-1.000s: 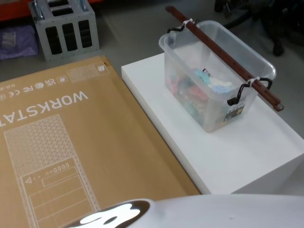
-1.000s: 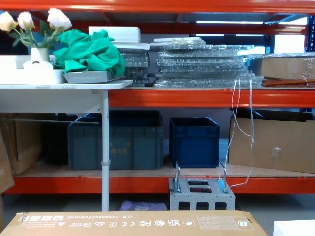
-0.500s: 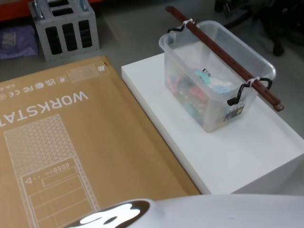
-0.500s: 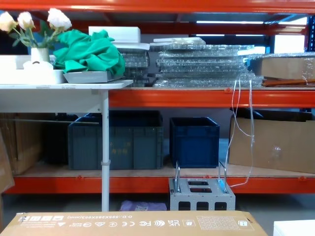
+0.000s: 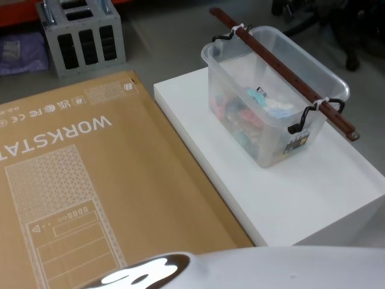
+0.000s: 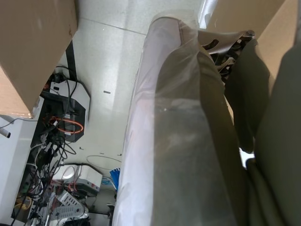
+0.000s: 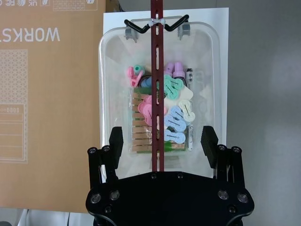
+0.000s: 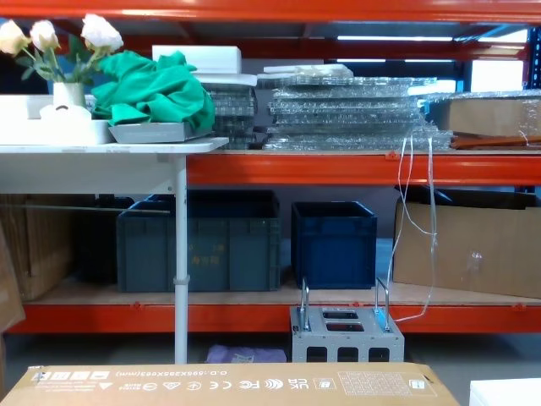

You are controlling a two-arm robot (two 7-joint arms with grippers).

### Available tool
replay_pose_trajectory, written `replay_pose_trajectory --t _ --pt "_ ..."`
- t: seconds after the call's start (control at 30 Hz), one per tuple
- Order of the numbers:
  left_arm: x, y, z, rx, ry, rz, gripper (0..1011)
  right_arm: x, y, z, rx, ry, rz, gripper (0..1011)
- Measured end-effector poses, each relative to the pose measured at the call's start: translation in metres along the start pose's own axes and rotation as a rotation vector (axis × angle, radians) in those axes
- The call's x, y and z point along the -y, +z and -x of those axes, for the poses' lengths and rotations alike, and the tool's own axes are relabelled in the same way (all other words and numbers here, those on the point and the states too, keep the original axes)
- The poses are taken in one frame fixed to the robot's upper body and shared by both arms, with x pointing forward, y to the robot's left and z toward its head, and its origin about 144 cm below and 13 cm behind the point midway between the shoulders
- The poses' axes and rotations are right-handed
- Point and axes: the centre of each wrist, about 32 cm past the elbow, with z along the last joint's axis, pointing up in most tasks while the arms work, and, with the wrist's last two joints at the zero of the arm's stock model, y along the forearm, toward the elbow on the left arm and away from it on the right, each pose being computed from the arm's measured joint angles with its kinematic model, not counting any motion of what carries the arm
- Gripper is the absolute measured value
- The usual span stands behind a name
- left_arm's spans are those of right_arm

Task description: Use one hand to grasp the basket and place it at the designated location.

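Right gripper (image 7: 162, 140) jaws spread wide, hovering directly above the basket (image 5: 274, 96), which sits on the white tabletop (image 5: 313, 186) beside the cardboard box (image 5: 90, 180), holding coloured clips (image 7: 174, 117) under a red-brown rod (image 5: 283, 71) across its rim.

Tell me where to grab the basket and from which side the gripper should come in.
Grip the dark red bar tied across the basket as a handle, near its middle between the two black hooks. Come straight down from above: the right gripper is open and straddles the bar, so it likely only needs to descend and close.
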Motion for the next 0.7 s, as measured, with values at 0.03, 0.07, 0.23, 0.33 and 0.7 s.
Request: replay_pose_trajectory --t 0.03,0.07,0.23,0.33,0.7 --pt "0.0000 0.0000 0.0000 0.000 0.000 0.000 0 0.0000 0.0000 0.0000 0.000 0.000 0.000 1000" --pt "0.0000 0.0000 0.0000 0.000 0.000 0.000 0 0.0000 0.0000 0.0000 0.000 0.000 0.000 1000" --pt "0.0000 0.0000 0.0000 0.000 0.000 0.000 0 0.0000 0.0000 0.0000 0.000 0.000 0.000 1000" --pt "0.0000 0.0000 0.0000 0.000 0.000 0.000 0 0.0000 0.0000 0.0000 0.000 0.000 0.000 1000" --pt "0.0000 0.0000 0.0000 0.000 0.000 0.000 0 0.0000 0.0000 0.0000 0.000 0.000 0.000 1000"
